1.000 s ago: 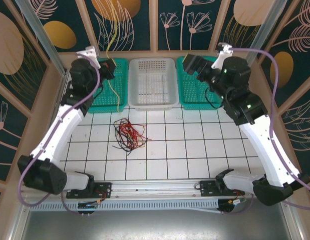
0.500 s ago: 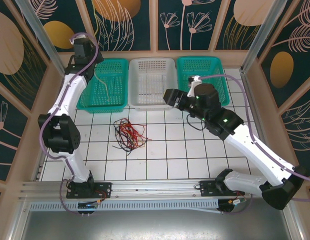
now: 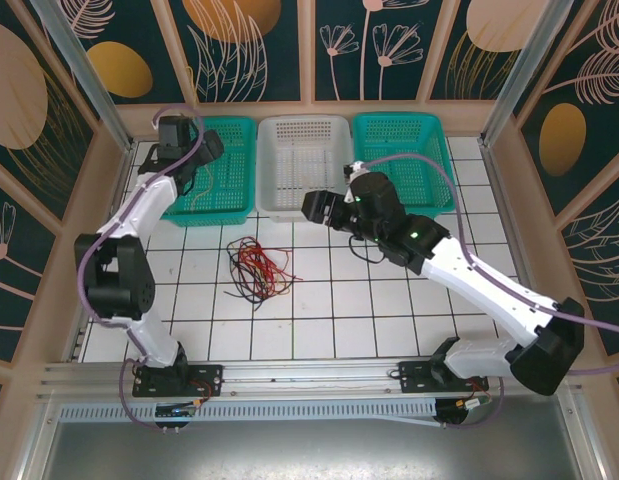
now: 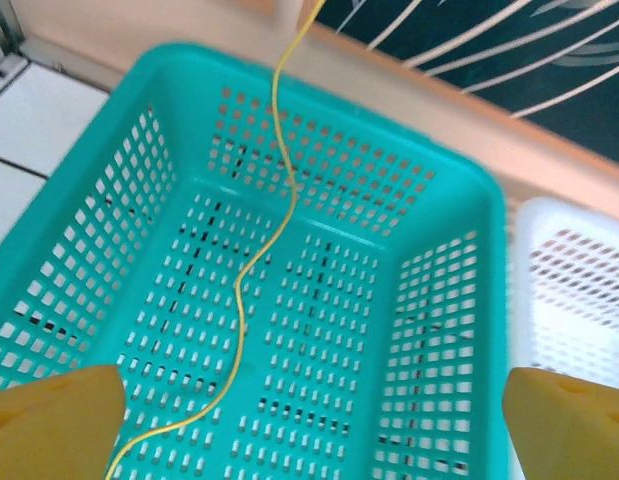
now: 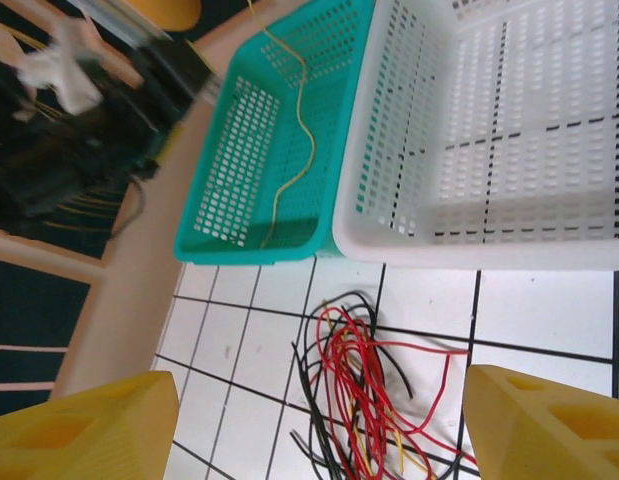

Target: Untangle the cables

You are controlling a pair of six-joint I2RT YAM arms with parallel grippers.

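Red and black, the tangle of thin flexible wires point(image 3: 257, 268) lies loose on the white tiled worktop point(image 3: 369, 310), just in front of the left-hand teal perforated plastic basket point(image 3: 214, 218) and the white perforated plastic basket point(image 3: 301, 213). I judge it light, limp and a little springy. Any loop I lift will drag its neighbours, so I would pinch a single strand at an outer loop or a free end, never the dense middle. A thin yellow wire point(image 4: 257, 262) lies apart from it, snaking across the teal basket's floor.

My left end effector point(image 4: 309, 428) hangs over that basket, fingers spread wide and gripping nothing. My right end effector point(image 5: 319, 430) hovers to one side of the tangle, likewise spread and empty.

The right wrist view separates red loops from black ones, where the overhead view gives one clump. The left wrist view follows the yellow wire up past the basket's far rim.
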